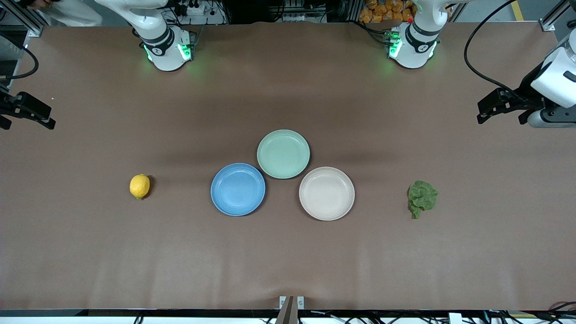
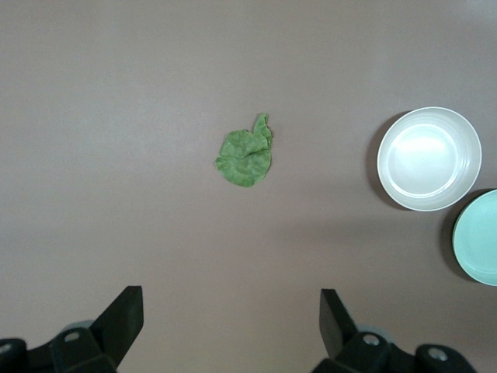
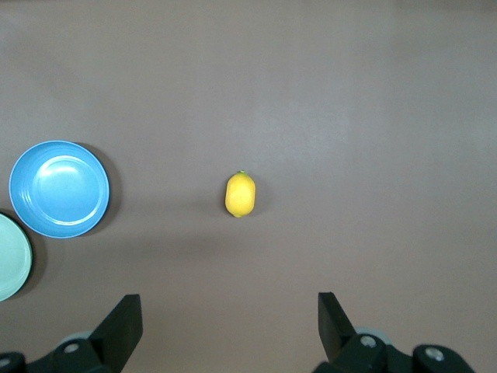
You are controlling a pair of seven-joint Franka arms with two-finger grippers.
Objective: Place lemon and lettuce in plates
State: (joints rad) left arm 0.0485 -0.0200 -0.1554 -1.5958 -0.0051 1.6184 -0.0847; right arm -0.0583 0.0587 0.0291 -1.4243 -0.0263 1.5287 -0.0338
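Observation:
The yellow lemon (image 1: 140, 186) lies on the brown table toward the right arm's end; it also shows in the right wrist view (image 3: 240, 194). The green lettuce leaf (image 1: 422, 198) lies toward the left arm's end, also in the left wrist view (image 2: 246, 154). The blue plate (image 1: 237, 189) (image 3: 59, 188) and the cream-white plate (image 1: 326, 193) (image 2: 429, 158) sit side by side mid-table, both empty. My left gripper (image 1: 483, 114) (image 2: 231, 311) is open, high over the table's end, apart from the lettuce. My right gripper (image 1: 47, 121) (image 3: 230, 315) is open, high over the opposite end, apart from the lemon.
A pale mint-green plate (image 1: 283, 154) sits empty just farther from the front camera than the other two plates, touching or nearly touching both. It shows at the edge of both wrist views (image 2: 477, 237) (image 3: 9, 258). The arm bases stand along the table's back edge.

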